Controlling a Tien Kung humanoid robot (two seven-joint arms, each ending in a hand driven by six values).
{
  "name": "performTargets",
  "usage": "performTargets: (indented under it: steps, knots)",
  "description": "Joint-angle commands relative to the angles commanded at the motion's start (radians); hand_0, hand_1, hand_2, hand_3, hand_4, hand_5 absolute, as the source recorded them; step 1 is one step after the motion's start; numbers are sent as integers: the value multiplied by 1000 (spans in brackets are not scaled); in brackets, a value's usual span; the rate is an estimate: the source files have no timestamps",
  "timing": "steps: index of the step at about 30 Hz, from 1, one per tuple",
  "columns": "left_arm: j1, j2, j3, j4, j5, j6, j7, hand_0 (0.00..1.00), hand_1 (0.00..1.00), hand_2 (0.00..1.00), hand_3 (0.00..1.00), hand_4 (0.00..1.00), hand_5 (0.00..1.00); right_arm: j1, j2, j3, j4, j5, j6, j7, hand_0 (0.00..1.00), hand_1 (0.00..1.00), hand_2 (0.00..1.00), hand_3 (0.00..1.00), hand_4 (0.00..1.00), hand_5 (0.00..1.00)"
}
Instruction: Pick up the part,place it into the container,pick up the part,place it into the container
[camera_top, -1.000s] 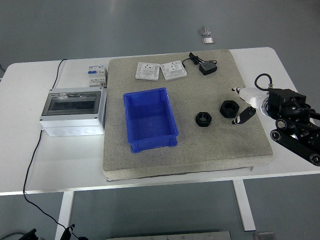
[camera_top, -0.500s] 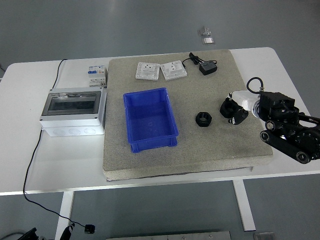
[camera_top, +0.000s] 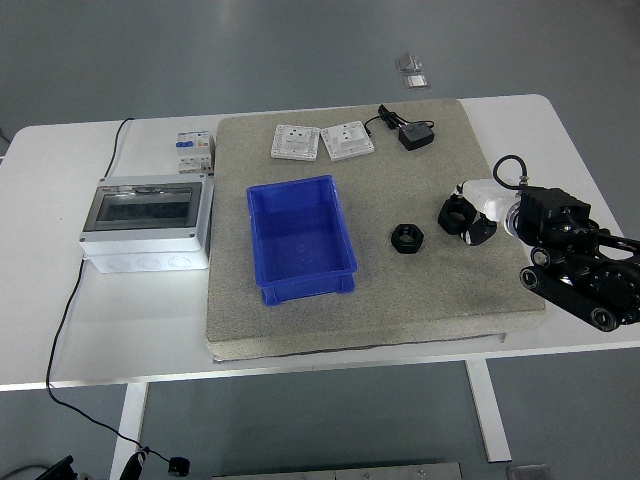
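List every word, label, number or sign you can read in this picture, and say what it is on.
No text here can be read.
Circuit breaker: blue and red markings, too small to read.
Two white socket plates: no legible print.
Grey enclosure: no label visible.
Black adapter, blue container, black nuts: none seen.

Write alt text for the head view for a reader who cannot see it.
The robot's right hand closes on a black nut at the right of a grey mat. A second black nut lies between it and an empty blue bin. Two white sockets sit at the far edge.
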Motion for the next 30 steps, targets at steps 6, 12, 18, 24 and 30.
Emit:
performTargets:
  steps: [6, 12, 18, 24, 30]
  knots:
    - [4, 0, 2, 0, -3, 1, -4, 686, 755, 758, 850, 976, 998, 11, -19, 51, 111, 122, -49, 30, 487, 449, 566, 636, 358, 2]
    - [5, 2, -4, -1, 7, 2, -1, 686, 754, 757, 849, 973, 998, 79, 62, 43, 222, 132, -77, 35, 476, 441, 562, 630, 485, 38]
    - [4, 6, -12, -1, 22, 1, 6, 686, 754, 757, 847, 973, 998, 137, 191, -28, 194, 35, -91, 21, 490, 418, 564, 630, 636, 125]
    - [1, 7, -14, -2, 26, 1, 8, 686, 754, 756, 848, 972, 998, 157, 296, -80, 152, -110, -11, -26, 493, 465, 679, 669, 760, 219]
    - [2, 7, -12, -1, 22, 2, 5, 686, 754, 755, 844, 973, 998, 157, 306, -88, 165, -190, 65, -73, 532, 572, 846, 810, 816, 272]
